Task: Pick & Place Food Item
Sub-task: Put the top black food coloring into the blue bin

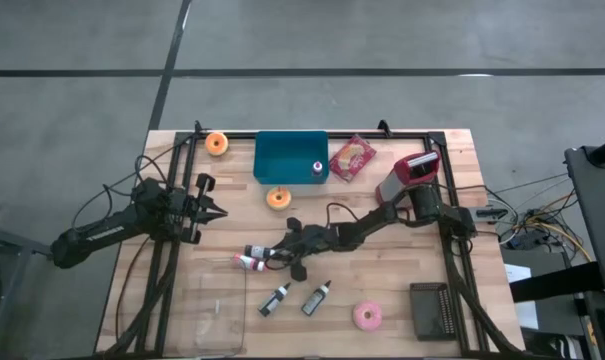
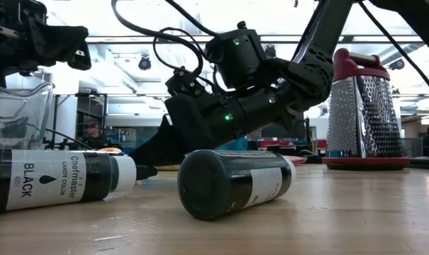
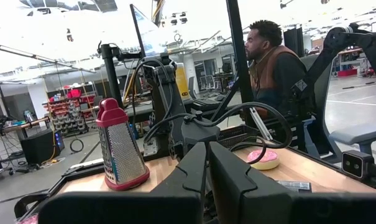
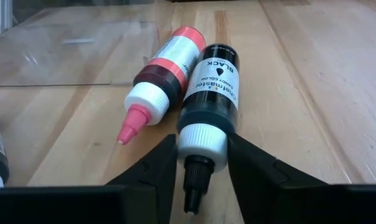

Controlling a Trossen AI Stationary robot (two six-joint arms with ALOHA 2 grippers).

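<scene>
Straddling the white cap of a black food-colour bottle (image 4: 207, 99), the right claw (image 4: 201, 163) sits low at centre frame in the high view; both fingers (image 4: 151, 168) lie against the cap's sides, pinching it. Bottle lies flat on the wooden tabletop (image 1: 382, 290), nozzle toward the wrist. Touching its side: a red food-colour bottle (image 4: 163, 71) with pink tip, also lying flat.

Left claw (image 1: 214, 210): pressed together, holding nothing, raised at left of the high view.

Further items, high view:
- two more black bottles (image 1: 274, 299), lower centre, lying flat
- pink donut (image 1: 367, 316), lower right
- orange donut (image 1: 278, 198), just below the teal bin (image 1: 282, 150)
- second orange donut (image 1: 217, 143), upper left
- red-handled grater (image 1: 407, 178), upper right
- clear container (image 1: 210, 320), lower left
</scene>
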